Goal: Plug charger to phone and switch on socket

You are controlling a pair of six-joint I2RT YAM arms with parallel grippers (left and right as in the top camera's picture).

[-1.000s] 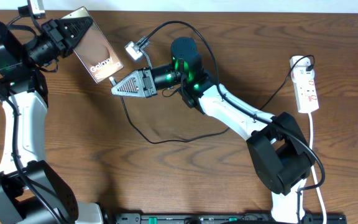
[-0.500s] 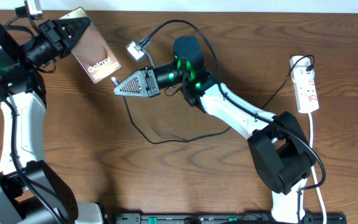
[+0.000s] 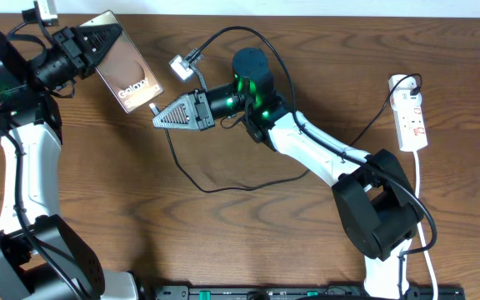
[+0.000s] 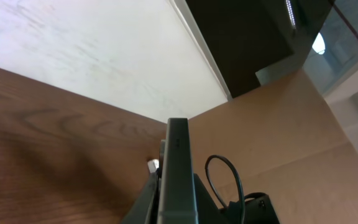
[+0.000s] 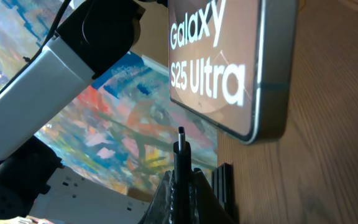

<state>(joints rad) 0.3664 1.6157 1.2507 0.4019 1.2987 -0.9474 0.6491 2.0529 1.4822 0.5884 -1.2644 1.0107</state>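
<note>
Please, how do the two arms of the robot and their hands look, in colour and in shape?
The left arm and the right arm have white segments joined by bulky black joints, with thin black cables along them. The right arm glows green at its wrist. The left hand is a black wedge; the right hand is a grey, ribbed wedge.

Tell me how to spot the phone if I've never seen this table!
Look down on the brown wooden table and go to its top left corner, where the left gripper holds a flat rectangle in its jaws. That is the phone: bronze-brown with white Galaxy lettering, unlike the thin black charger cable nearby or the white socket far right.
</note>
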